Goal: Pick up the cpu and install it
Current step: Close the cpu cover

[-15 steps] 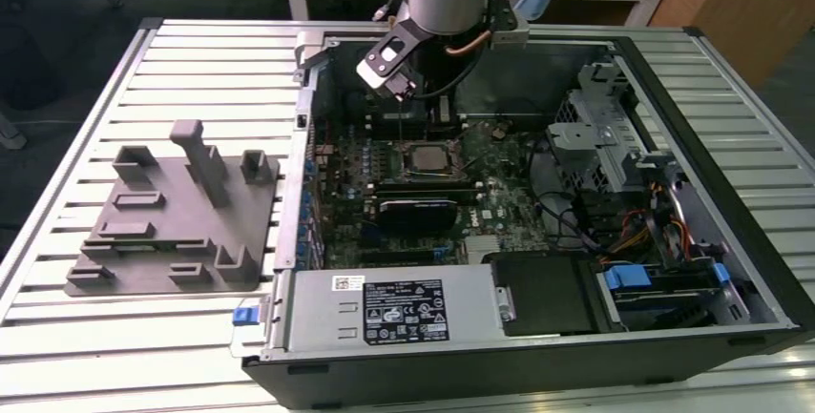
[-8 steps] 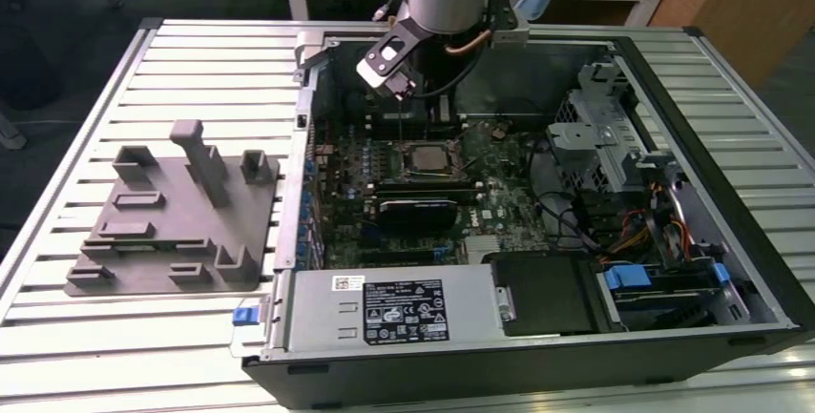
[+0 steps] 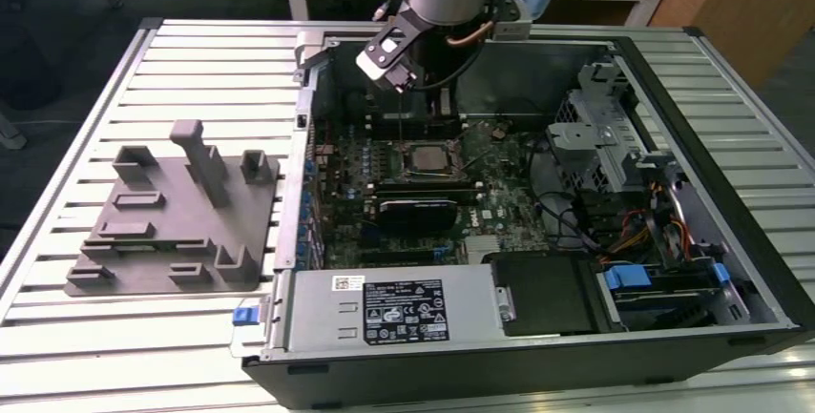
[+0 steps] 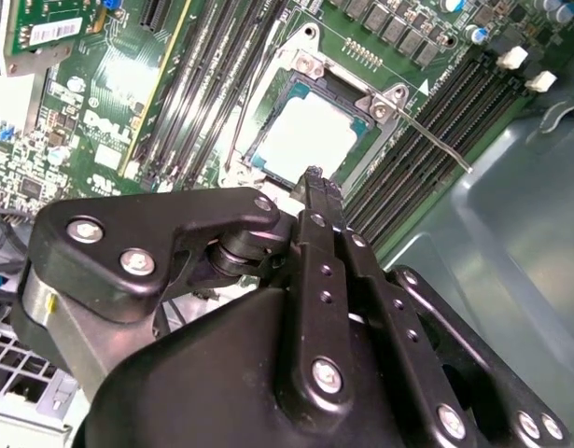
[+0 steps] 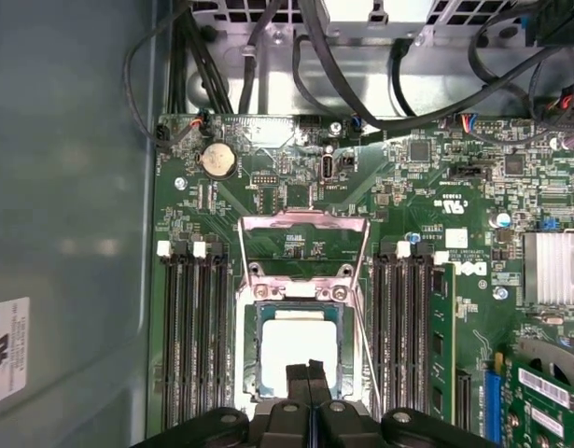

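Closed empty, fingertips together, the hand is held over the cpu, seated in its socket at six o'clock in the exterior view; installation is judged nearly done, only light, level contact being called for.

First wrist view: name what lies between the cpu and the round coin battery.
The socket's metal hold-down frame, swung open, lies between the cpu and the coin battery, as the first wrist view shows.

The gripper hides one cpu edge (in both wrist views); body cropped.
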Motion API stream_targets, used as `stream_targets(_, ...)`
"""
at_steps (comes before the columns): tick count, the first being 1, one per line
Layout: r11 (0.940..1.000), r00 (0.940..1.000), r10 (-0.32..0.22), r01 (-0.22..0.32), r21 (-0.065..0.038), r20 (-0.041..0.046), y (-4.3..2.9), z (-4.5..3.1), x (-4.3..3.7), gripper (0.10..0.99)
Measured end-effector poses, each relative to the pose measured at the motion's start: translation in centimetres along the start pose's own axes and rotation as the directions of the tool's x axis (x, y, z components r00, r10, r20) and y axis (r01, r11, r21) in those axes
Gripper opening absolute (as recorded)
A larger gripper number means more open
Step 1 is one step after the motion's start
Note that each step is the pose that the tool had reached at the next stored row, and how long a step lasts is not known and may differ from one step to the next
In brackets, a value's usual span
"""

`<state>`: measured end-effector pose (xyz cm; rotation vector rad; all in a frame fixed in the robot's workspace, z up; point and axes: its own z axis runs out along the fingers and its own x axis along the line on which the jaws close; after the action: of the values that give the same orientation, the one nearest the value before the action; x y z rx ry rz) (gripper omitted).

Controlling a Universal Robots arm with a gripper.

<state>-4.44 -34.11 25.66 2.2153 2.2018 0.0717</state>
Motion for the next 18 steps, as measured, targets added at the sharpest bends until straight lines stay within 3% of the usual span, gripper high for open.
stream_targets(3,1.0000,1.0000,0.000,0.000,0.000,0.0000,0.02,-0.40,0.01,0.106)
stream_targets(9,1.0000,1.0000,0.000,0.000,0.000,0.0001,0.09,-0.42,0.01,0.106)
stream_targets(18,1.0000,1.0000,0.000,0.000,0.000,0.0000,1.75,-0.34,0.02,0.106)
